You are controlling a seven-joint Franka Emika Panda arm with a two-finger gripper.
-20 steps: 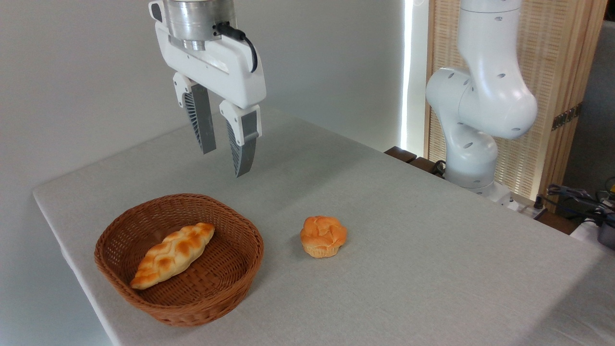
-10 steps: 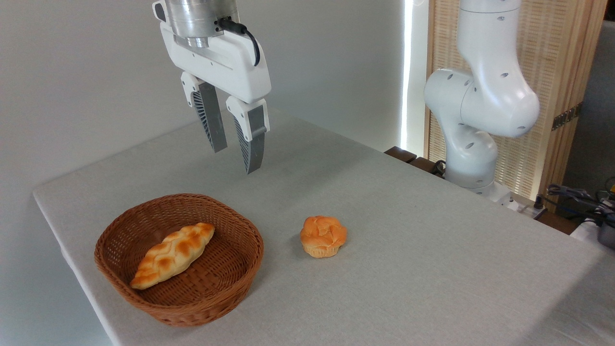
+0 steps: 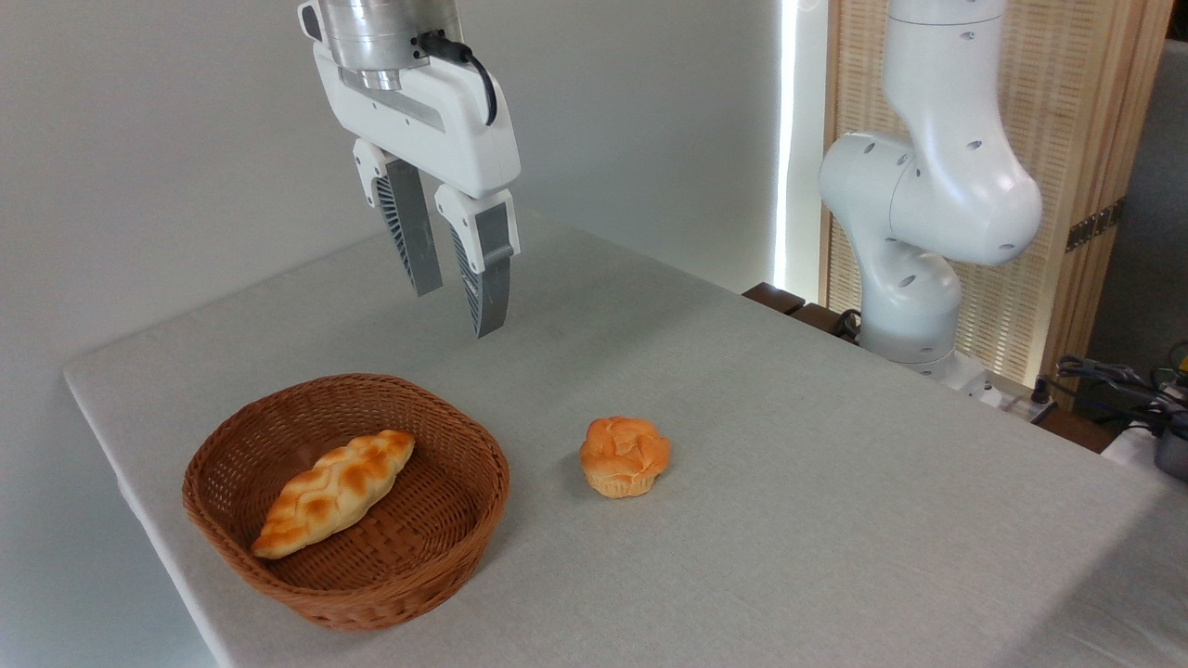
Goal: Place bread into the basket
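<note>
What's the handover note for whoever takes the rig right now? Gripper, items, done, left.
Gripper: open, holding nothing, up in the air behind the basket.
Bread: lying inside the basket, lengthwise across its floor.
Muffin-shaped bun: on the table to the right of the basket, not part of the job.
Done: bread placed and released.
Left: nothing on the bread; probably just park the arm.

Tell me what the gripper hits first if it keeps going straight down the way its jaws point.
Most likely bare table, just behind the basket. The gripper hangs empty, jaws wide apart. From this single view depth is unclear, so it might clip the basket's far rim instead.
</note>
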